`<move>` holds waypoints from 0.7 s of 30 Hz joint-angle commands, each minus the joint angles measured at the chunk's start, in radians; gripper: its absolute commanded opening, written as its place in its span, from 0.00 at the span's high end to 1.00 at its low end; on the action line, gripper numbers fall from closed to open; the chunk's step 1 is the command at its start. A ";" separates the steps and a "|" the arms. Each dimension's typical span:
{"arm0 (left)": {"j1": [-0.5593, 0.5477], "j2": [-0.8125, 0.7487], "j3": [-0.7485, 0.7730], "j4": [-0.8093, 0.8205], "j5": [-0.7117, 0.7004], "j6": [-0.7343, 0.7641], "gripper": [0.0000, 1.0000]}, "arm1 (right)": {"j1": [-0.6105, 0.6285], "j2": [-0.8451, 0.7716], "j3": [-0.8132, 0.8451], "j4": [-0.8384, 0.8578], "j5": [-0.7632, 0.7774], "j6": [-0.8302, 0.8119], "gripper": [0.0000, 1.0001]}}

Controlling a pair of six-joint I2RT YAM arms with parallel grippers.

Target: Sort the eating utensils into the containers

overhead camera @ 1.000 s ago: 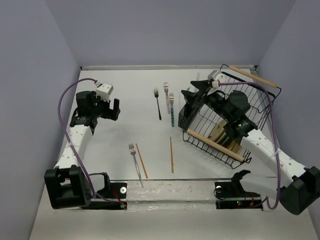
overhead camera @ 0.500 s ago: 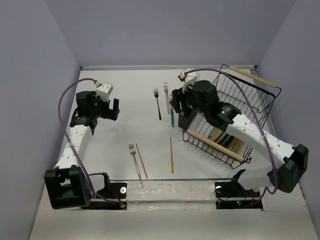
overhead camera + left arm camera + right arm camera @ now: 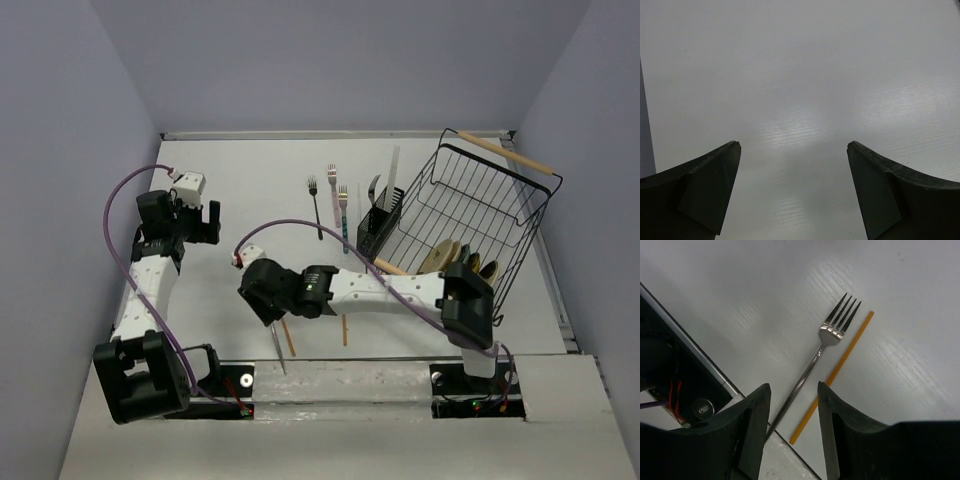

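Forks number four on your bench, all lying flat. The silver fork is alone near the front edge, tines pointing away from the arm bases. The black fork, pink fork and teal fork lie side by side farther back, just left of the holder. You have two brown sticks on the bench as well. One brown chopstick lies just beside the silver fork and nearly parallel to it. The second brown chopstick sits a little to the right, partly hidden under the right arm. A single pale chopstick stands upright in the holder next to a dark curved piece you cannot identify. Your right fingers are partly spread and hang above the silver fork's handle, gripping nothing; they do not touch the bench. Your left fingers are spread wide over bare bench at the left, well apart from every utensil. To the right of the holder and touching it, one wire rack with two wooden handles is tilted, and at least two plates stand on edge inside it.
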 commanded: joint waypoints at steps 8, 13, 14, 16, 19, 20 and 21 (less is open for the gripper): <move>0.005 -0.065 -0.019 0.046 0.045 0.019 0.01 | 0.012 0.211 0.141 -0.050 0.066 0.192 0.65; 0.005 -0.065 -0.029 0.055 0.064 0.022 0.01 | 0.012 0.259 0.155 -0.050 0.044 0.203 0.65; 0.005 -0.065 -0.029 0.057 0.064 0.022 0.01 | 0.012 0.262 0.155 -0.050 0.044 0.204 0.65; 0.005 -0.064 -0.032 0.058 0.067 0.022 0.01 | 0.012 0.271 0.156 -0.050 0.043 0.210 0.65; 0.005 -0.062 -0.033 0.061 0.067 0.023 0.01 | 0.012 0.288 0.156 -0.051 0.041 0.212 0.65; 0.005 -0.062 -0.033 0.061 0.068 0.023 0.01 | 0.012 0.290 0.153 -0.055 0.041 0.215 0.65; 0.005 -0.064 -0.035 0.061 0.070 0.023 0.01 | 0.012 0.291 0.152 -0.056 0.043 0.218 0.65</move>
